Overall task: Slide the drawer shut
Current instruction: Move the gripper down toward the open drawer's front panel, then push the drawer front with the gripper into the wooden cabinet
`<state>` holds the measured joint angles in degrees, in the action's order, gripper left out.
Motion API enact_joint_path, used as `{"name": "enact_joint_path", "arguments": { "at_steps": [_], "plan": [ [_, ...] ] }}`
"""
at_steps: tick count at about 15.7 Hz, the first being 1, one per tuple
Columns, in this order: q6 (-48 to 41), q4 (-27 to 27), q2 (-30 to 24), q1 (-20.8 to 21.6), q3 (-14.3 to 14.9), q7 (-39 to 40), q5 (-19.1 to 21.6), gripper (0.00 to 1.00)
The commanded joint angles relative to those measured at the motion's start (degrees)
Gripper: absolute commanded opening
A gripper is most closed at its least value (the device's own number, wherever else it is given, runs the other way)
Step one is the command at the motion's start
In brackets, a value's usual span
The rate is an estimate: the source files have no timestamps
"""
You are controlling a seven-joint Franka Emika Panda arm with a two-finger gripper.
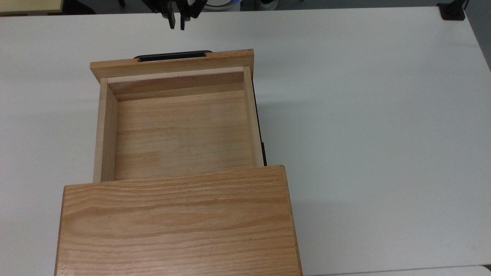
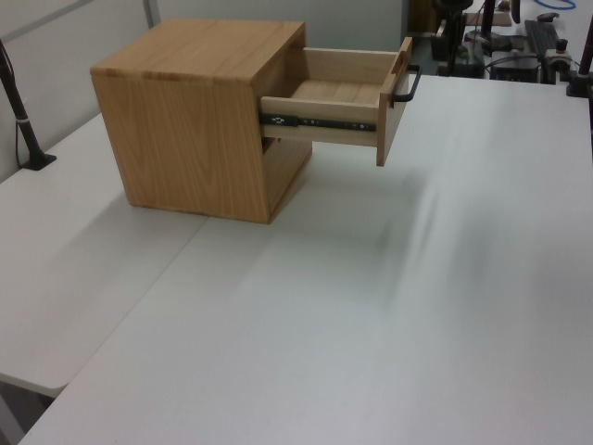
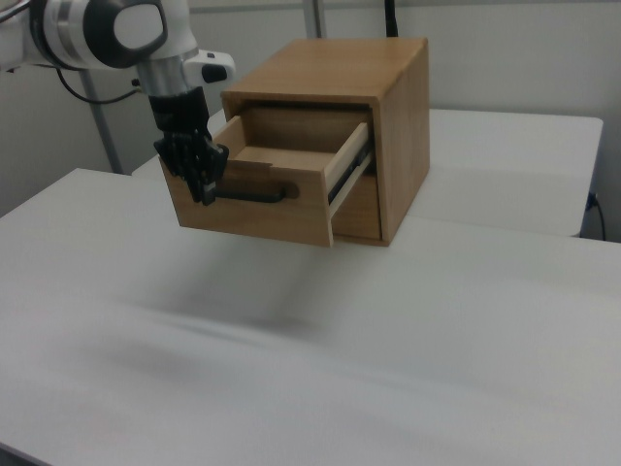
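1. Your gripper (image 1: 177, 23) hangs at the upper edge of the top view. Its two dark fingers (image 1: 171, 22) point down with a narrow strip of table between them, so it is slightly parted and grasps nothing.
2. The body above the fingers is cut off by the top view's upper border. You get the rest from the right view, where the white arm (image 3: 107, 29) comes in from the right view's upper left and carries the gripper (image 3: 204, 183) downward.
3. The drawer (image 1: 104, 126) is just past the fingertips, toward the top view's bottom. It is pulled far out of the cabinet (image 1: 176, 222), and its bare oak floor is open to view.
4. The black handle (image 1: 172, 56) is the part of the drawer nearest your gripper. In the top view a band of white table (image 1: 364, 115) separates them.
5. In the right view the fingertips overlap the left end of the handle (image 3: 254, 194) on the drawer's front panel (image 3: 262, 221). Going by the right view alone, you cannot tell whether they touch the handle or stand in front of it.
6. The drawer's rear is hidden under the cabinet top, so you cannot see how much of it remains inside.
7. In the left view, the drawer (image 2: 324, 125) juts from the cabinet (image 2: 185, 139) toward the dark equipment at the far table edge. Your gripper is hard to pick out from that clutter there.
8. A black slide rail (image 2: 320, 120) shows along the drawer's side wall, on the side away from the gripper.
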<state>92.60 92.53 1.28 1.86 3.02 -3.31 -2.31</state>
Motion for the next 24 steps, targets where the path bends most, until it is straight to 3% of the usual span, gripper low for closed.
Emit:
{"name": "enact_joint_path", "arguments": {
  "at_steps": [1,6,12,14,19,24],
  "plan": [
    [0.12,-1.56,2.67,0.34,0.33,0.24,1.51,0.21],
    [5.56,-4.02,7.77,0.34,0.59,0.15,5.65,0.07],
    [21.80,-4.28,12.42,0.25,1.90,-1.77,6.62,0.05],
    [28.13,-6.21,14.71,0.25,1.99,-3.71,6.62,0.05],
    [32.72,-14.64,22.00,1.48,2.61,-4.42,6.62,0.03],
    [46.25,-15.45,25.17,3.32,3.40,-6.62,6.53,0.03]
  ]
}}
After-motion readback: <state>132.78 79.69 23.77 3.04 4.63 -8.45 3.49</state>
